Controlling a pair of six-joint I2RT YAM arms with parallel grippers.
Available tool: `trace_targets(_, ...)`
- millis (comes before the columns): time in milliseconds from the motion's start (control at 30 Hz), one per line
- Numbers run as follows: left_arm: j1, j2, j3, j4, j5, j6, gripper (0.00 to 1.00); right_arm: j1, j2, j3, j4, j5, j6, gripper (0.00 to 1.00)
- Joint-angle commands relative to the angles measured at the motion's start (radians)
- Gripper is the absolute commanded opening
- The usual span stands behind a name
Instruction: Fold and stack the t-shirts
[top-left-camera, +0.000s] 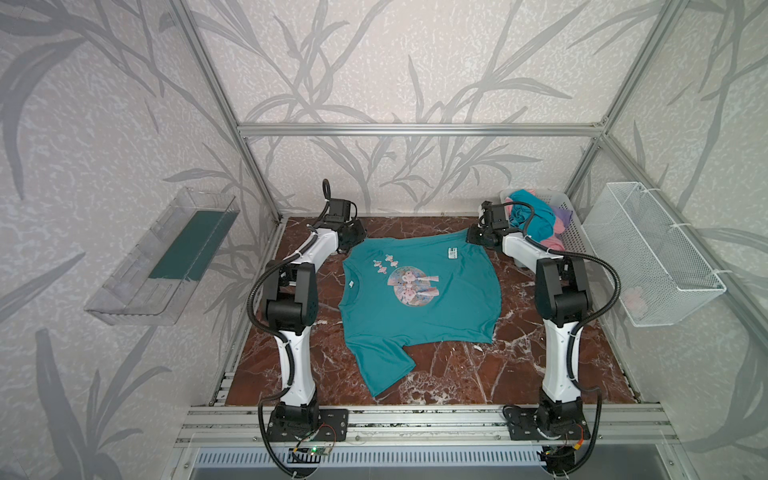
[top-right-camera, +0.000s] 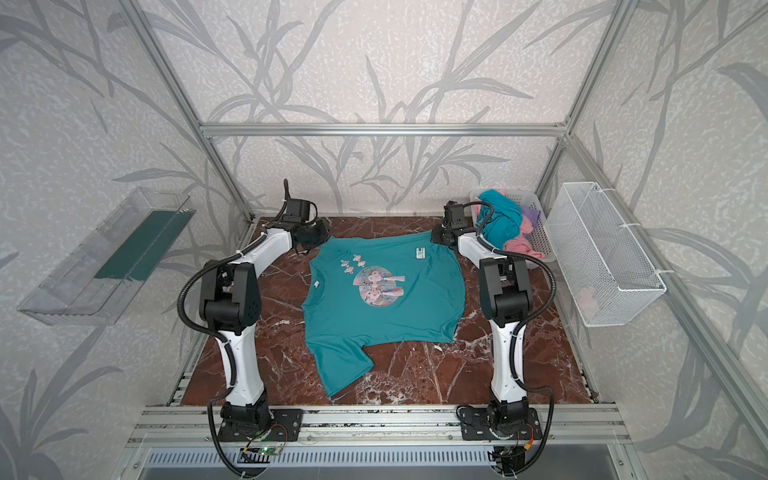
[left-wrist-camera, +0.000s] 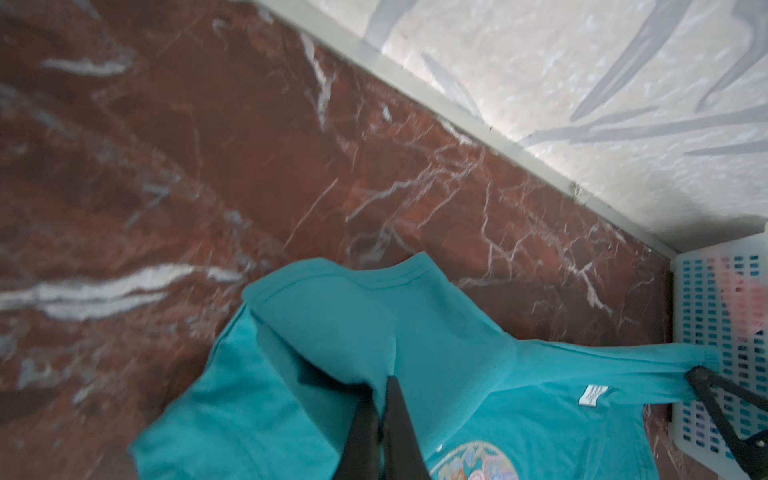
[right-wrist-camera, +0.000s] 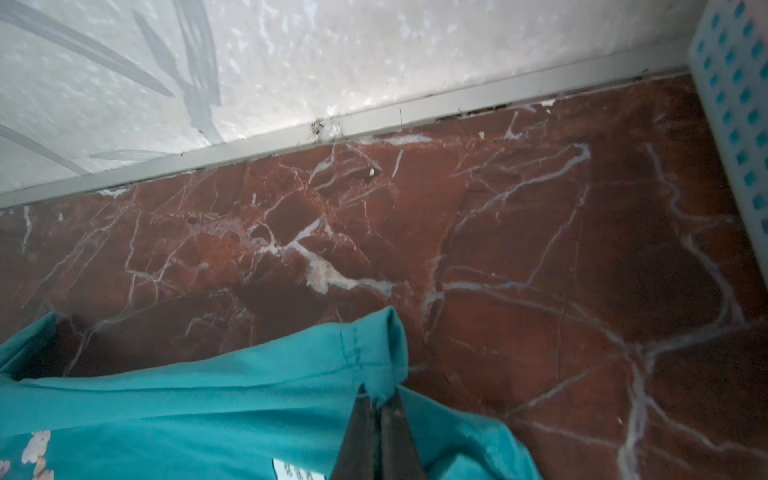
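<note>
A teal shirt (top-left-camera: 419, 316) (top-right-camera: 382, 316) lies spread face up in the middle of the red marble counter (top-left-camera: 457, 374). Its neck points left and its hem points right. One sleeve lies towards the near edge. Its round pink print (top-left-camera: 411, 286) sits mid-chest, and a white label (top-left-camera: 453, 252) shows near the far right corner.

The left hand (top-left-camera: 348, 248) (left-wrist-camera: 380, 384) is at the shirt's far left corner. Its two fingers are pinched together on the cloth at the far sleeve. The right hand (top-left-camera: 470, 236) (right-wrist-camera: 380, 395) is at the far right corner, closed the same way on the hem corner. In the left wrist view the right hand (left-wrist-camera: 698, 374) can be seen gripping the end of a stretched strip of cloth, so the far edge runs taut between the two hands. The rest of the shirt rests on the counter.

In the far right corner stands a grey perforated basket (top-left-camera: 571, 232). It holds the other shirts (top-left-camera: 536, 218), a loose heap of teal, pink and lilac, just behind the right arm.
</note>
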Motion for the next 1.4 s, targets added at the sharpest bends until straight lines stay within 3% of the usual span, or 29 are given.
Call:
trace_targets(0,-0.004,-0.094,-0.121,0.082,-0.036,-0.041,0.00,-0.002,-0.083,-0.089,0.083,0.007,0.026,0.00)
trace_targets(500,-0.018,-0.363,-0.442,0.016,-0.065,-0.068,0.00,0.000,-0.259,-0.395,0.131,0.005,0.042,0.00)
trace_targets(733,-0.094,-0.446,-0.594,0.007,-0.096,-0.102,0.00,0.003,-0.284,-0.459,0.129,0.003,0.040,0.00)
trace_targets(833,-0.143,-0.421,-0.637,0.019,-0.097,-0.135,0.00,0.008,-0.285,-0.485,0.125,-0.013,0.048,0.08)
trace_targets(1133,-0.205,-0.442,-0.637,-0.076,-0.179,-0.140,0.20,0.012,-0.381,-0.592,0.106,0.034,0.046,0.36)
trace_targets(1300,-0.205,-0.517,-0.516,-0.283,-0.380,-0.118,0.22,0.017,-0.540,-0.648,0.036,0.160,0.058,0.39)
trace_targets(1367,-0.207,-0.520,-0.468,-0.296,-0.433,-0.097,0.25,0.036,-0.575,-0.651,0.061,0.191,0.032,0.35)
